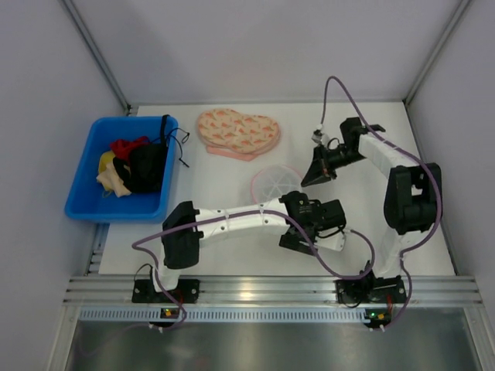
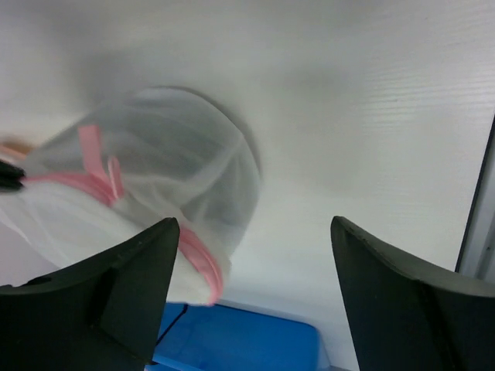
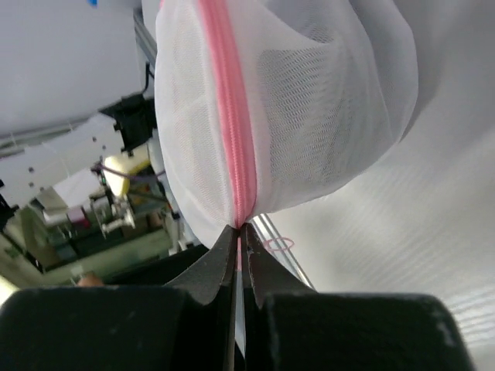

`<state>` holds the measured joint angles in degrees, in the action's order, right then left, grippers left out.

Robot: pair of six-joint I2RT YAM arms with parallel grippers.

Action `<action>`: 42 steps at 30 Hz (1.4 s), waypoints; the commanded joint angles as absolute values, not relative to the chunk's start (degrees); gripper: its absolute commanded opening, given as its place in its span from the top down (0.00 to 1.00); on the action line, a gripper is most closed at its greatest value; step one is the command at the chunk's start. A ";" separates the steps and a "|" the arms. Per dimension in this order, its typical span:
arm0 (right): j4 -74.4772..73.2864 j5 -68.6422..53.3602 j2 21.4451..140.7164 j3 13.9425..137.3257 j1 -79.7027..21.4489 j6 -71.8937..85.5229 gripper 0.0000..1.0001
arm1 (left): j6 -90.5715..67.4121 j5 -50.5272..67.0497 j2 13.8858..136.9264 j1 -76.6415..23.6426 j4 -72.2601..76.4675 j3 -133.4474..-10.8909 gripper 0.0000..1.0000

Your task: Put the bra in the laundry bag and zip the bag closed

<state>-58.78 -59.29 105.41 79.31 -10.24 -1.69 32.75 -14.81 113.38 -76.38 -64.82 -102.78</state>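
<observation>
tub: blue plastic tub at bench left, holds soft black bra with red cloth and cream cloth | laundry bag: domed translucent white mesh, pink zip rim, mid-bench | right pincer: clenched on the bag's zip rim | left pincer: released, near the bag

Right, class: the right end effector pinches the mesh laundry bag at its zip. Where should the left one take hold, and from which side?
Probably the pink zip rim of the laundry bag, on the side facing the open left end effector, away from where the right end effector pinches it. The rim is a raised band; the mesh looks slack.
</observation>
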 commanded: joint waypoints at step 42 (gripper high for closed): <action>-4.21 -36.82 96.95 67.23 37.18 35.69 0.46 | 0.79 19.33 92.82 -21.37 -55.73 -108.90 0.01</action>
<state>-4.16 -36.40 100.84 63.66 35.92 37.74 3.77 15.29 96.57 -24.14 -58.72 -110.00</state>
